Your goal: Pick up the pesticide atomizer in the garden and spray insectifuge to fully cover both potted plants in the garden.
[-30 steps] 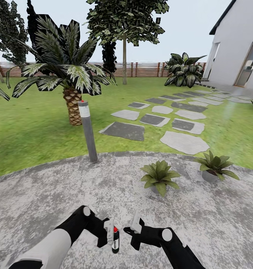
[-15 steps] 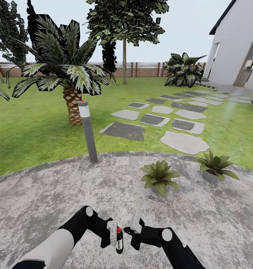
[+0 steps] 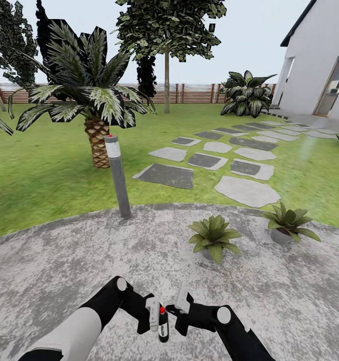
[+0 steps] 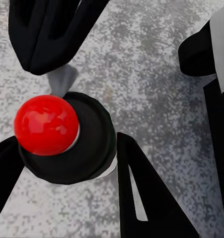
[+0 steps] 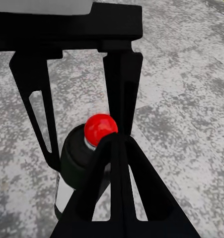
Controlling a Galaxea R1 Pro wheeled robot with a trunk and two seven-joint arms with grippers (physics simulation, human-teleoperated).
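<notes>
On the round grey patio (image 3: 64, 250), the left gripper (image 3: 154, 315) has its fingers (image 4: 141, 198) clenched on the pesticide atomizer (image 3: 163, 325), a dark upright bottle with a red tip (image 4: 46, 125), held low in front of the robot. Just beside it, the right gripper (image 3: 182, 301) shows, its fingers closed together. Farther right, near the patio's edge, stand two potted plants (image 3: 213, 236) (image 3: 286, 220).

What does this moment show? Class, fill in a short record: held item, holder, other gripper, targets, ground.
held item: pesticide atomizer, dark bottle, red tip, upright
holder: left gripper, fingers on either side of the bottle
other gripper: right gripper, beside the bottle, holding nothing
targets: two potted plants, ahead to the right
ground: grey paved patio, lawn beyond
</notes>
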